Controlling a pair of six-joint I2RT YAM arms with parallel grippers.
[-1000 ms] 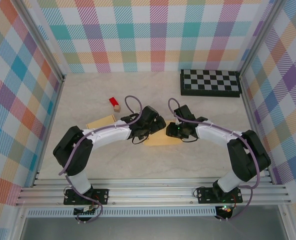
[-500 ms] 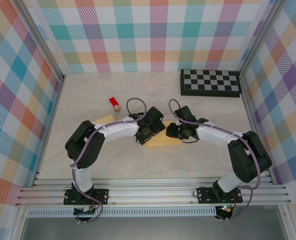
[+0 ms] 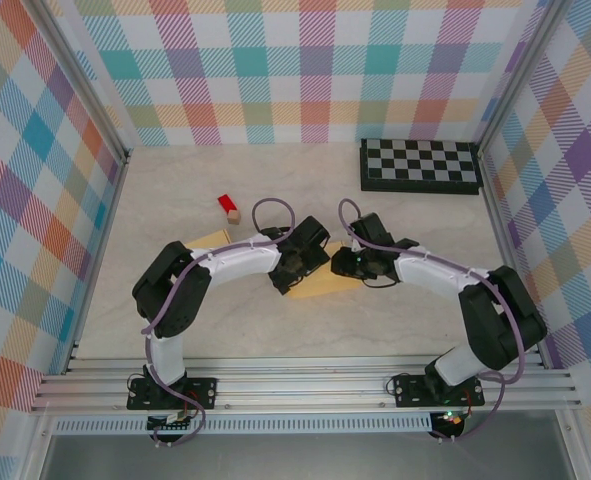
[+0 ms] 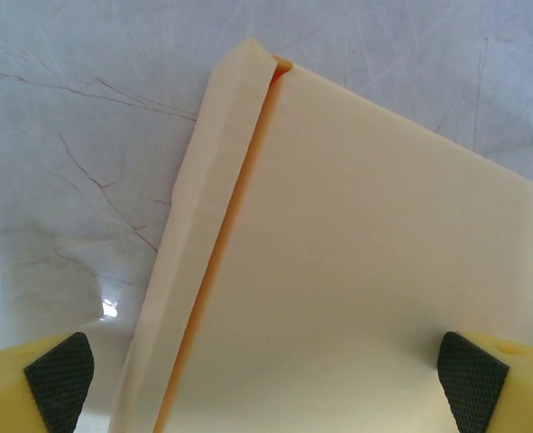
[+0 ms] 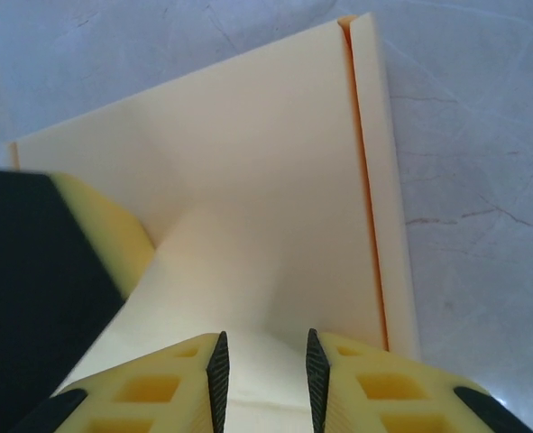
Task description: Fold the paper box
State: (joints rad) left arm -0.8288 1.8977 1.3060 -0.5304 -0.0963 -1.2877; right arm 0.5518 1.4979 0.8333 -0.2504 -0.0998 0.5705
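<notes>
Right wrist: right pincer (image 5: 264, 361) part open above paper box (image 5: 248, 180); left pincer (image 4: 266, 381) spread wide above it.

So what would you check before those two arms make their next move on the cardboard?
1. Grip of the right jaws: none, they are part open with nothing between them.
2. Whether the left jaws are free: ok, wide open, pads on either side above the box, holding nothing.
3. Whether the edge strip is creased: ok, it is folded along the box's side. Whether it lies fully flat: cannot tell.
4. Clutter: ok, the red block and the chessboard lie apart from the box.
5. Box formed: not ok, it lies mostly flat on the table.
</notes>
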